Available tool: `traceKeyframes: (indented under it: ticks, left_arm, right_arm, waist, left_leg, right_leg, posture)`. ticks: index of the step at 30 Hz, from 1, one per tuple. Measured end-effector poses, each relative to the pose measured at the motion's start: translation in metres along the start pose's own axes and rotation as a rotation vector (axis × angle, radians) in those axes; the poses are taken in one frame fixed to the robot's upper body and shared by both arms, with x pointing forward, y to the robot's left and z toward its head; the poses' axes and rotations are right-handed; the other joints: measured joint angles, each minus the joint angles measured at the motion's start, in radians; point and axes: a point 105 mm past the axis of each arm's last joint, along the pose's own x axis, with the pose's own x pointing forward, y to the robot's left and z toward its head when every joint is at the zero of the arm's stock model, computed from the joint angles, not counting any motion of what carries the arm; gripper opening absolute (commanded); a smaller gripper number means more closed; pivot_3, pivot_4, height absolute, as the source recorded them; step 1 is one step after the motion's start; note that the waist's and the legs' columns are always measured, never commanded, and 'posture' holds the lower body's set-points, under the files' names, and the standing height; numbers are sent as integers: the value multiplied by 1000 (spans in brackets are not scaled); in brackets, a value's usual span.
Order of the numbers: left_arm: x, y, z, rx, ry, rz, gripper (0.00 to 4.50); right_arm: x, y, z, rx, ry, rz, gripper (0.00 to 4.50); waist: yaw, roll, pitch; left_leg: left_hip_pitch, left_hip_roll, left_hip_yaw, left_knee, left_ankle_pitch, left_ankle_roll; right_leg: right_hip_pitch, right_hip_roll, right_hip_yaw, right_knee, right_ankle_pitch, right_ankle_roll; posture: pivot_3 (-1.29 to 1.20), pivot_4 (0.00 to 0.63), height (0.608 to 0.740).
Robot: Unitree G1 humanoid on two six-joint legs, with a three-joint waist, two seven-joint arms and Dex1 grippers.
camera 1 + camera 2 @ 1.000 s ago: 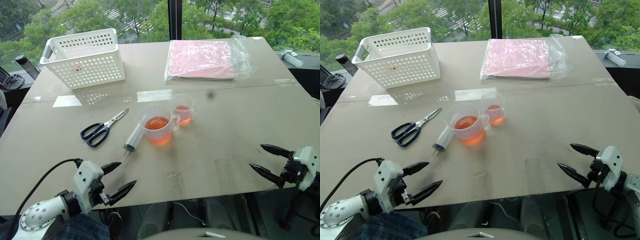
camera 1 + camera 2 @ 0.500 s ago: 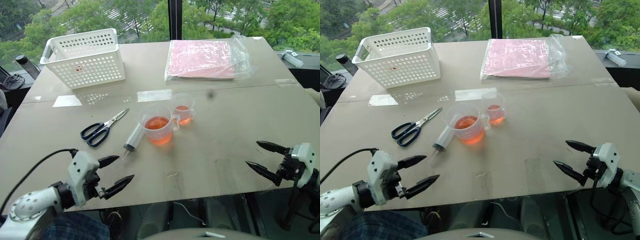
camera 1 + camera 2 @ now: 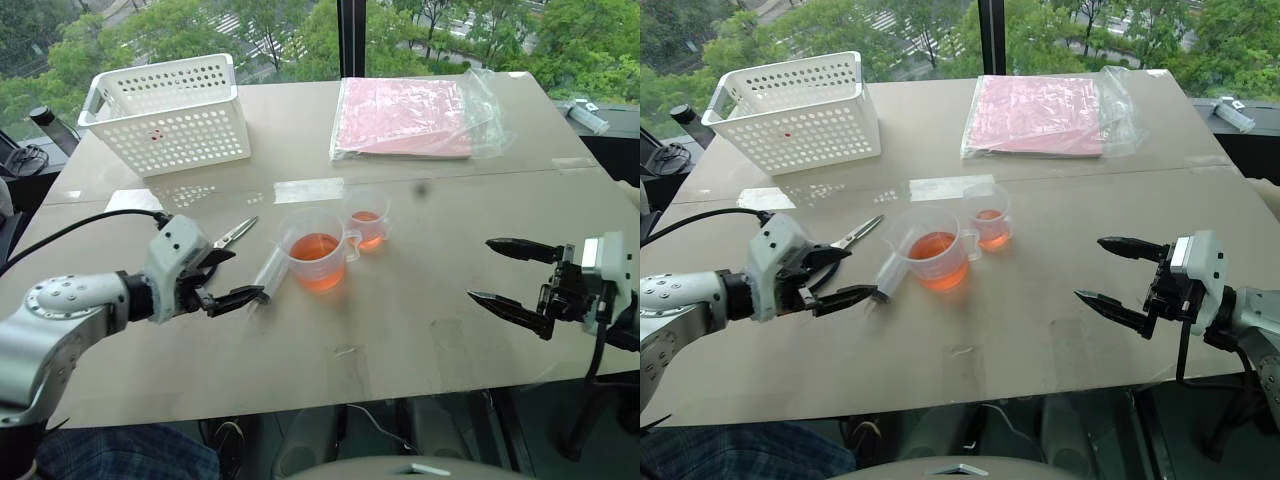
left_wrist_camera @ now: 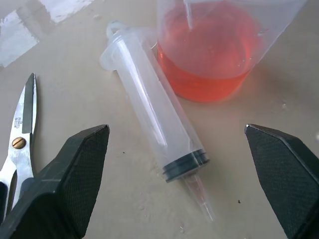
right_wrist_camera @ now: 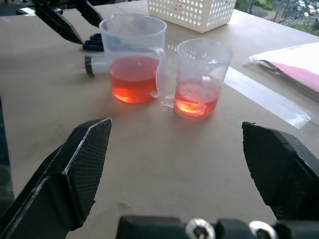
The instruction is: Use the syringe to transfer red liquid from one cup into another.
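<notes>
Syringe [image 4: 158, 116] flat on table [image 3: 430, 330], barrel touching larger cup [image 3: 316, 248] of red liquid [image 3: 316, 247], tip toward near edge. Smaller cup [image 3: 367, 220] just beside, on the far right. Scissors [image 4: 20, 142] alongside. Left gripper [image 3: 222, 279] spread wide just above syringe tip, holding nothing. Right gripper [image 3: 510, 276] spread, well apart, empty.

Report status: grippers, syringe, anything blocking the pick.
Left gripper open, above the syringe. Right gripper open, empty. Syringe flat on table, against the larger cup; scissors close beside.
</notes>
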Motion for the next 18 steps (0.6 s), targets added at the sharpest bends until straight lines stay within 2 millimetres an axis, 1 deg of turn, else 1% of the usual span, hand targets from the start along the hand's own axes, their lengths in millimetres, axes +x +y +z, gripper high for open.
traceKeyframes:
  ticks: [2,4,6,8,11,13,16,18]
  left_arm:
    - [6,5,-2,-1,25,11,4426]
    - [10,9,-5,17,74,23,4426]
    - [14,11,-10,30,118,26,4426]
    - [16,10,-12,30,131,22,4426]
    - [24,7,-11,-4,134,15,4426]
    - [28,5,-14,-43,141,13,4426]
    - [30,1,-19,-56,177,9,4426]
    - [30,-1,-26,-60,242,26,4426]
  right_arm:
    - [1,2,5,-3,-2,19,4500]
    - [1,5,16,-20,8,50,4500]
    - [4,10,27,-48,7,87,4500]
    - [6,15,34,-63,-3,114,4500]
    - [10,24,39,-51,5,157,4500]
    - [12,30,41,-50,3,178,4500]
    - [12,31,39,-36,8,173,4500]
    - [12,31,38,-33,9,172,4500]
  waist:
    - [-1,0,0]
    - [-4,0,0]
    - [-7,0,1]
    - [-6,-2,1]
    - [1,-2,1]
    - [0,-3,2]
    - [-1,-4,2]
    - [-3,-4,2]
  left_leg:
    - [0,0,0,0,0,0]
    - [0,0,1,0,-1,1]
    - [0,0,1,0,-1,1]
    - [-1,0,0,0,-1,1]
    - [-2,0,0,0,-1,1]
    - [-2,0,0,0,-1,1]
    - [-2,0,0,0,0,0]
    - [-2,0,0,0,0,0]
  right_leg:
    - [0,0,1,0,0,0]
    - [-1,0,1,0,0,0]
    - [-1,0,1,0,0,0]
    - [-1,0,1,0,0,0]
    - [-1,0,0,0,0,0]
    - [-1,0,0,0,0,0]
    - [-1,0,1,0,0,0]
    - [-2,0,1,0,0,0]
  posture:
    - [0,150,740]
    - [0,150,740]
    - [0,150,740]
    - [0,150,740]
    - [0,150,740]
    - [0,150,740]
    - [0,150,740]
    - [0,150,740]
